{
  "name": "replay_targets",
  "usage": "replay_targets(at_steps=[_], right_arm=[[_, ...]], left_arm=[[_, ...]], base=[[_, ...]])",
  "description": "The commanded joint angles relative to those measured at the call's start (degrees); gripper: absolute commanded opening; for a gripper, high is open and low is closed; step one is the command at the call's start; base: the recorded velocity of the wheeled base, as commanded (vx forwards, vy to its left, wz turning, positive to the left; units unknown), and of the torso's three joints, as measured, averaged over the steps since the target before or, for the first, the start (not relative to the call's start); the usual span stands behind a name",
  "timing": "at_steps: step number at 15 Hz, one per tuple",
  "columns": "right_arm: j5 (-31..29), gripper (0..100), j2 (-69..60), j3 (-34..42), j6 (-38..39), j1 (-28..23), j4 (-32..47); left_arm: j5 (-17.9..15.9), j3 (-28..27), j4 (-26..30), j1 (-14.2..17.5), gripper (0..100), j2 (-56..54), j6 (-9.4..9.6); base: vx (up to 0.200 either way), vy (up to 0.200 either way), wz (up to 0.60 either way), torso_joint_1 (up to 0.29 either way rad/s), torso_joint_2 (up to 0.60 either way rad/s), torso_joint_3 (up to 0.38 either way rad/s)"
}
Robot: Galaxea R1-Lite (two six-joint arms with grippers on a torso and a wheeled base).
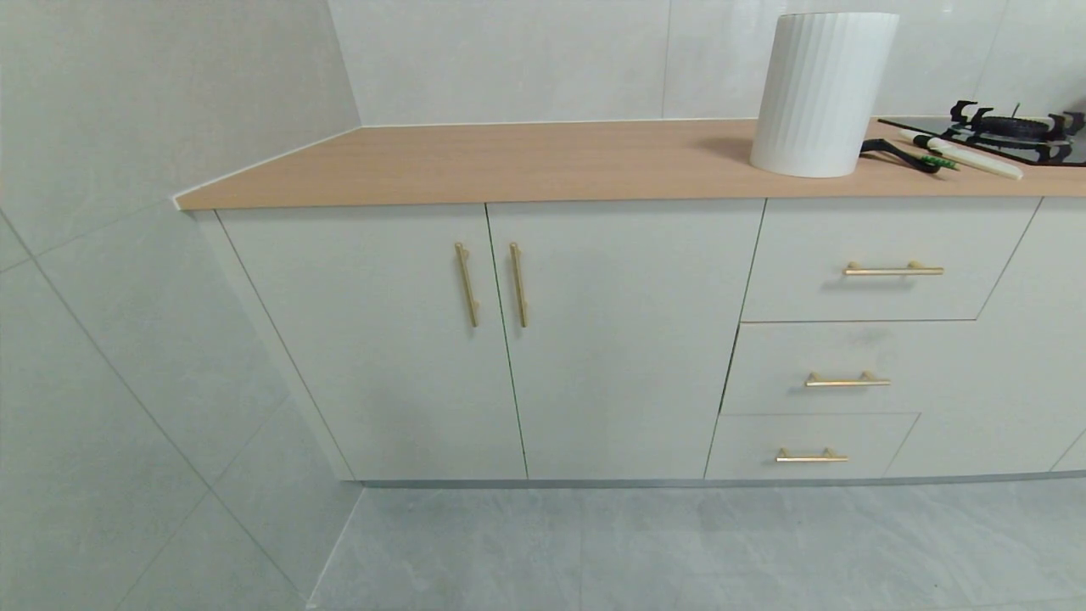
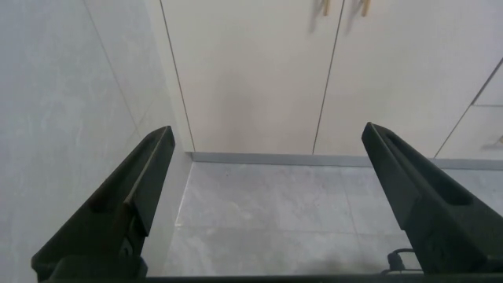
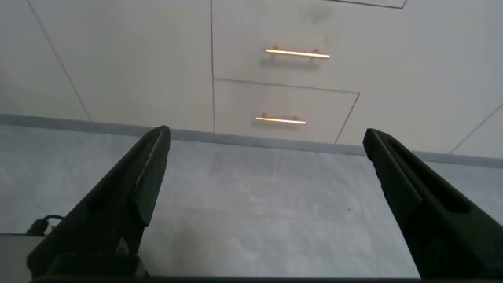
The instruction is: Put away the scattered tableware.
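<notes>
Locate the tableware (image 1: 963,155) far right on the counter (image 1: 509,161), just beside the ribbed container (image 1: 819,93) — long axis approx. left-right. Both grippers hang low w/ fingers spread, empty; your right gripper (image 3: 267,134) is likely nearer than the left gripper (image 2: 267,132).

Readable text: none.
Cabinet doors (image 1: 501,339): no print legible.
White ribbed canister (image 1: 821,93): no label legible.
White-handled utensil (image 1: 976,159): too small to read.

cabinet doors (image 1: 373,339): two, left
drawers (image 1: 882,263): three, right
gold handles (image 1: 892,270): five
white ribbed canister (image 1: 821,93): one
utensils (image 1: 976,159): two, I think
</notes>
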Motion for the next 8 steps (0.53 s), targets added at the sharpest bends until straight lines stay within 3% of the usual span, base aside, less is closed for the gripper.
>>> replay_targets(at_steps=[1,3,8], right_arm=[[0.7,100,-5.49,0.17,0.27,0.22,-1.1],[-0.7,100,-5.49,0.87,4.84,0.22,-2.86],[3.25,100,-5.58,0.96,0.8,0.22,-2.68]], left_arm=[[0.04,0.0,-0.07,0.01,100,0.02,0.08],[0.04,0.0,-0.07,0.01,100,0.02,-0.1],[0.04,0.0,0.02,0.01,100,0.02,0.08]], base=[[0.0,0.0,0.0,0.0,0.0,0.0],[0.0,0.0,0.0,0.0,0.0,0.0],[0.0,0.0,0.0,0.0,0.0,0.0]])
